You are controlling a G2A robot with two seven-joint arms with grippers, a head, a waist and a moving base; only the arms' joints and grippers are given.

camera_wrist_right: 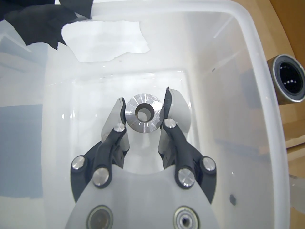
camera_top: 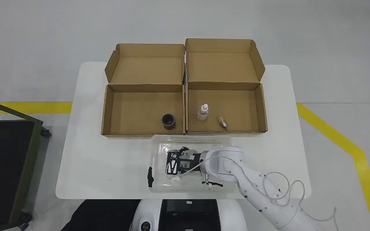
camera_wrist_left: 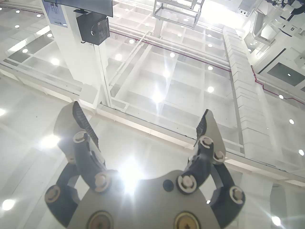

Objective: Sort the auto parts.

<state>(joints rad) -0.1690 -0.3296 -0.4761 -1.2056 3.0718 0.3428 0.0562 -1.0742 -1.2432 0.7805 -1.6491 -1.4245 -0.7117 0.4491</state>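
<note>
My right gripper (camera_wrist_right: 144, 115) is down inside the clear bin (camera_wrist_right: 238, 8), clamped across a silver metal bushing (camera_wrist_right: 131, 116) whose bore points straight up at the wrist. The cardboard boxes (camera_top: 144, 110) lie just beyond the bin's far wall, so I judge the lift must clear that wall first. My left gripper (camera_wrist_left: 143, 120) is spread wide and holds nothing.

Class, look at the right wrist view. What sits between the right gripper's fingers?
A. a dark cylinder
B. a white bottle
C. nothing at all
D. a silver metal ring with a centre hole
D: the right gripper, down inside the clear bin, has one finger against each side of the silver ring, whose round centre hole faces the camera.
</note>
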